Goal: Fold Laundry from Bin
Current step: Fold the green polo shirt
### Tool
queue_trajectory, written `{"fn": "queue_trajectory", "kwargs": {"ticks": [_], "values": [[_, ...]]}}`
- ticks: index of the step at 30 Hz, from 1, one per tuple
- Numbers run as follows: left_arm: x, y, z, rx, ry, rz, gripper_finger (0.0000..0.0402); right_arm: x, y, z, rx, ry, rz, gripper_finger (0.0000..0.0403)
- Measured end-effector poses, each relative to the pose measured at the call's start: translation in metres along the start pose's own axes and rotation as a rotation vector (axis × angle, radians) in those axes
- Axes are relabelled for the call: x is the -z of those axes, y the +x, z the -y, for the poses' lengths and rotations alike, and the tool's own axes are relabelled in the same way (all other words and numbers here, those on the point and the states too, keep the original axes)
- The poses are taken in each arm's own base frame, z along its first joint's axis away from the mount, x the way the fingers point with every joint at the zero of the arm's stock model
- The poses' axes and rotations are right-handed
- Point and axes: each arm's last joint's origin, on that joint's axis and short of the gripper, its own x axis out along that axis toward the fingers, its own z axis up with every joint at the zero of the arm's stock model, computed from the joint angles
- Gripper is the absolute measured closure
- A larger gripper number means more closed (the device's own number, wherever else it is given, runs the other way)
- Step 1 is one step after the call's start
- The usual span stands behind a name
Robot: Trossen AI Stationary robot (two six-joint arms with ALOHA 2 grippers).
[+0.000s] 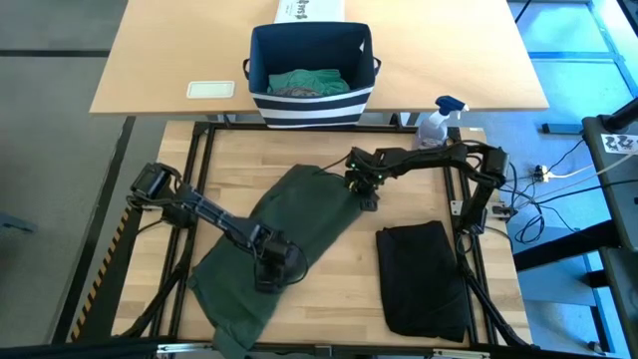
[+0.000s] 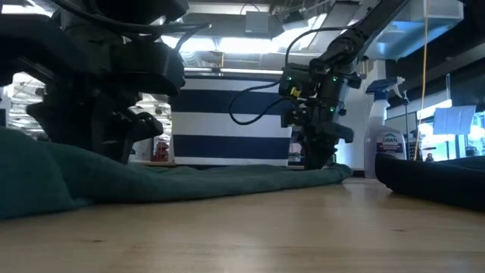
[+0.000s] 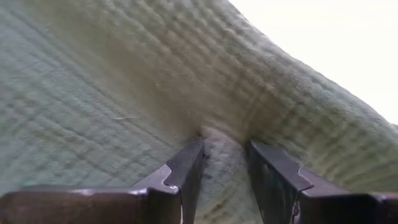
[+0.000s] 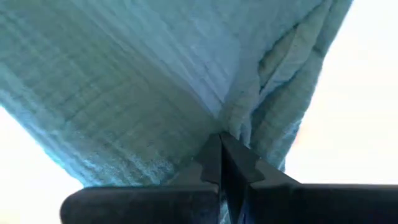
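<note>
A dark green garment point(image 1: 284, 239) lies spread slantwise on the wooden table, from the far middle down to the near left. My left gripper point(image 1: 271, 271) is down on its right-hand edge, about halfway along, and is part open around a ridge of the cloth. My right gripper point(image 1: 365, 196) stands at the garment's far right corner and is shut on cloth there. A folded black garment point(image 1: 424, 281) rests flat at the near right. The navy striped bin point(image 1: 311, 75) stands beyond the table's far edge with teal-green cloth point(image 1: 307, 82) inside. My left gripper has a raised ridge of the green cloth point(image 3: 225, 149) between its two parted fingers point(image 3: 186, 174), not pinched, coming from above and pointing steeply down. How many layers it has, I cannot tell. The garment around it lies on the table. My right gripper has its fingers point(image 4: 214, 158) together on a gathered bit of cloth point(image 4: 239, 121) at the garment's far right corner, from above and pointing steeply down. Puckers run into the fingertips. In the low view the cloth point(image 2: 326, 173) there lies low on the table.
A spray bottle point(image 1: 439, 122) stands at the far right of the table, close behind my right arm. A white printed box point(image 1: 309, 10) sits behind the bin, and a pale flat card point(image 1: 210, 90) lies to the bin's left. Bare wood shows between the two garments point(image 1: 349, 289).
</note>
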Motion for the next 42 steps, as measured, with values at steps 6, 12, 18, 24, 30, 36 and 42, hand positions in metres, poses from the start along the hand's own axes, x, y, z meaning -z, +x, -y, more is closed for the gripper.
{"fn": "queue_trajectory", "kwargs": {"ticks": [6,12,18,24,30,36,42], "values": [[-0.006,-0.014,-0.013,-0.049,-0.015,0.054,0.0278,-0.001,-0.013,-0.001,0.013,-0.007,0.029,0.04],[-0.01,-0.037,-0.016,-0.077,-0.001,0.144,0.0278,-0.005,-0.032,-0.003,0.037,-0.017,0.086,0.04],[-0.011,-0.065,-0.011,-0.098,0.009,0.247,0.0278,-0.006,-0.047,-0.004,0.058,-0.024,0.134,0.04],[-0.006,-0.09,-0.003,-0.12,0.031,0.33,0.0278,-0.008,-0.061,-0.007,0.062,-0.018,0.19,0.04],[-0.003,-0.105,0.0,-0.142,0.043,0.381,0.0278,-0.011,-0.072,-0.008,0.044,-0.025,0.255,0.04],[-0.002,-0.104,0.001,-0.146,0.065,0.38,0.0278,-0.015,-0.072,-0.013,0.02,-0.041,0.285,0.04],[0.003,-0.109,-0.001,-0.159,0.081,0.406,0.0278,-0.027,-0.082,-0.039,0.048,-0.126,0.344,0.04]]}}
